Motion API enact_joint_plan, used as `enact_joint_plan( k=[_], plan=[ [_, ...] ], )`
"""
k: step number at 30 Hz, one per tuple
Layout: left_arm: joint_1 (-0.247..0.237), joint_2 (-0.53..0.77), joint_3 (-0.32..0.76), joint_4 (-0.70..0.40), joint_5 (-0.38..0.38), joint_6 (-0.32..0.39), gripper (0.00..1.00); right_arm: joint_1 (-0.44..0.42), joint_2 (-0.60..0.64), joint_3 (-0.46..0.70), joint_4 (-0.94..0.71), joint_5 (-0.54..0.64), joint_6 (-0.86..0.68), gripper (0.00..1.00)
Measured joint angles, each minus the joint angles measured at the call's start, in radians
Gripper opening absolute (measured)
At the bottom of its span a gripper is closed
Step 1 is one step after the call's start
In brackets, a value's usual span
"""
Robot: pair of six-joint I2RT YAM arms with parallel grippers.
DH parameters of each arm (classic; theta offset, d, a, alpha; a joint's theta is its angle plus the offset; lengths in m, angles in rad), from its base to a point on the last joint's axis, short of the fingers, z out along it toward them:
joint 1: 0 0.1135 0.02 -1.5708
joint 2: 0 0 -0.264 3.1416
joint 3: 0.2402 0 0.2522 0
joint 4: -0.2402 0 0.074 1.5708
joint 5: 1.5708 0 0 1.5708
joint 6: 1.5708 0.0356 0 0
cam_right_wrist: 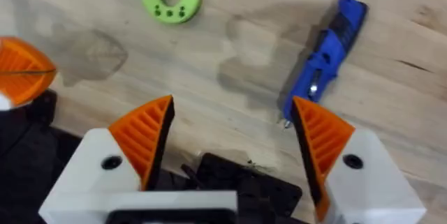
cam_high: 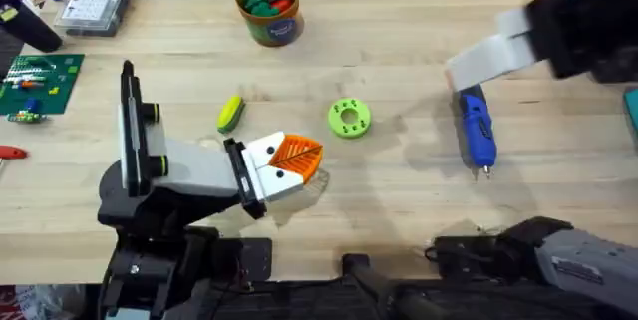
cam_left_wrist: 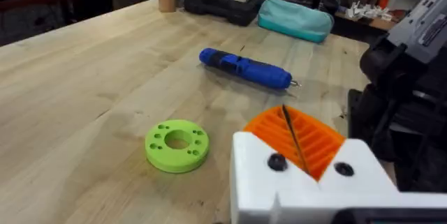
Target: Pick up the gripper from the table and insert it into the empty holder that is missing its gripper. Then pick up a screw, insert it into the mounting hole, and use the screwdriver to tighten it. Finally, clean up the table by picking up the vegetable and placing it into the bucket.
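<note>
Across the wooden bench (cam_high: 399,21), broad bare room between the items, with clutter confined to the edges. Near the right side, screwdriver (cam_high: 476,130) lying flat, long axis running near-to-far, thin metal bit toward the near edge. Left of it and well apart, lime-green disc (cam_high: 349,118) with holes. Farther left, vegetable (cam_high: 230,113), long axis slightly tilted from near-to-far, yellow on one side and green on the other. Toward the far edge, bucket (cam_high: 269,8), upright, holding green and red pieces. At the far-left corner, clear compartment box (cam_high: 96,1); below it, green circuit board (cam_high: 38,83). Low at the left centre, left end effector (cam_high: 295,163) stretched rightward above the wood, orange pads pressed together, empty. High at the right, right arm blurred and dark; seen from its wrist camera, right end effector (cam_right_wrist: 234,137) spread wide above the screwdriver, pads (cam_right_wrist: 147,133) apart, nothing between them.
</note>
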Motion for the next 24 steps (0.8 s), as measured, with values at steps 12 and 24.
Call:
enact_joint_plan(
  k=[12, 24],
  plan=[
    [0.000, 0.000, 0.000, 0.000, 0.000, 0.000, 0.004, -0.268, -0.039, -0.210, 0.116, 0.021, -0.040, 0.985],
    [0.000, 0.000, 0.000, 0.000, 0.000, 0.000, 0.004, -0.376, -0.028, -0.488, 0.401, 0.021, -0.064, 0.985]
  ],
)
